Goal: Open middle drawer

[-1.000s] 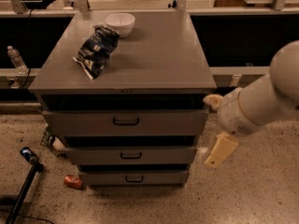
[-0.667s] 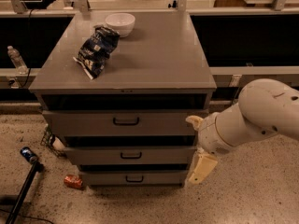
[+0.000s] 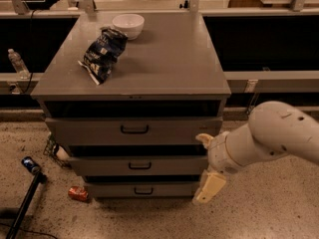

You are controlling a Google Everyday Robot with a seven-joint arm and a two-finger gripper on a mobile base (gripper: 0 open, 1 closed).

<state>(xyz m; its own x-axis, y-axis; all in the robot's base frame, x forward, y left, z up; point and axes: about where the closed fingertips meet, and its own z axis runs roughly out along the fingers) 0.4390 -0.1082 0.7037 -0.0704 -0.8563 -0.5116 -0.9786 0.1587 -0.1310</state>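
Note:
The middle drawer (image 3: 164,166) is a low, wide grey front with a small dark bar handle (image 3: 139,166), between a taller top drawer (image 3: 99,131) and a bottom drawer (image 3: 114,189). All three fronts sit slightly staggered, with dark gaps above them. My gripper (image 3: 207,163) is at the right end of the middle drawer's front, well right of the handle. Its cream fingers (image 3: 210,187) are spread apart, one above and one below, holding nothing. The white arm (image 3: 269,136) reaches in from the right.
The grey cabinet top (image 3: 164,59) holds a white bowl (image 3: 128,24) and a dark chip bag (image 3: 102,54). A red can (image 3: 78,193) lies on the floor at lower left, by a dark pole (image 3: 25,198). A water bottle (image 3: 17,62) stands on the left ledge.
My arm has swung left and down, bringing the gripper from beside the cabinet's right side to the right end of the middle drawer's front. The drawers have not moved.

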